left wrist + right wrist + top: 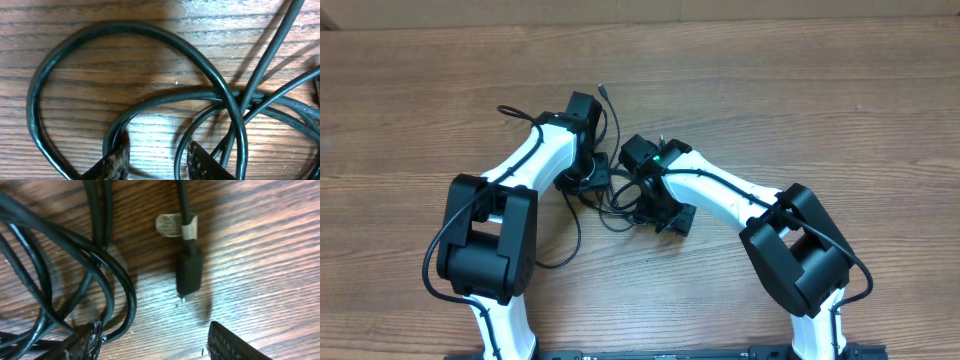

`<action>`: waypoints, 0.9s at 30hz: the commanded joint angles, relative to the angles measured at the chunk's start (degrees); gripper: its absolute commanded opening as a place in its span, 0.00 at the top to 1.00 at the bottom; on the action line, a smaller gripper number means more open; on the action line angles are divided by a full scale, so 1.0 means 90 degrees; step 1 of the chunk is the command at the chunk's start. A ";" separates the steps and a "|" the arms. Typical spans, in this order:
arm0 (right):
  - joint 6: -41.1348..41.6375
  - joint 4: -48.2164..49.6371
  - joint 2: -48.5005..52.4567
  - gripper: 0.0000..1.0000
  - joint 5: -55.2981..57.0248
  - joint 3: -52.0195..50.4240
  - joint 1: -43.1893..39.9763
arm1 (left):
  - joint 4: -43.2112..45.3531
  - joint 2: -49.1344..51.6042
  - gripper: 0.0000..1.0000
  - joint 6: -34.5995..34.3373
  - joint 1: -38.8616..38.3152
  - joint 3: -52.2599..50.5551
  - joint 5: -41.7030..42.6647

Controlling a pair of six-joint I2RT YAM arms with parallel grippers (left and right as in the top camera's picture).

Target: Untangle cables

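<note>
The cables are thin black cords bunched between my two arms at mid-table. One end with a small plug sticks out toward the far side. My left gripper is low over the bunch. In the left wrist view its fingers are open with a thin cable between them, and crossing cable loops lie around them. My right gripper is open wide and empty. A black plug with a small silver tip and a tape label lies just beyond it. A cable bundle touches its left finger.
The table is wood-grain. A loose cable loop trails toward the left arm's base. The left arm's own cable loops out left of the left wrist. The two arms' wrists are close together over the bunch.
</note>
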 commanded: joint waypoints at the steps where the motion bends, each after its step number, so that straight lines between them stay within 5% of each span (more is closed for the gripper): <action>1: -0.0138 -0.0199 0.0236 0.35 0.0505 -0.0063 -0.0214 | 0.0010 0.0078 0.61 0.0121 -0.0005 -0.0172 -0.0226; 16: -0.0355 -0.0746 0.0240 0.32 0.1455 -0.0299 -0.0806 | -0.0007 0.0078 0.61 0.0119 -0.0005 -0.0172 -0.0447; 27: -0.2516 -0.1464 0.0192 0.34 -0.0401 0.1273 -0.0991 | -0.0005 0.0078 0.60 0.0119 -0.0007 -0.0172 -0.0440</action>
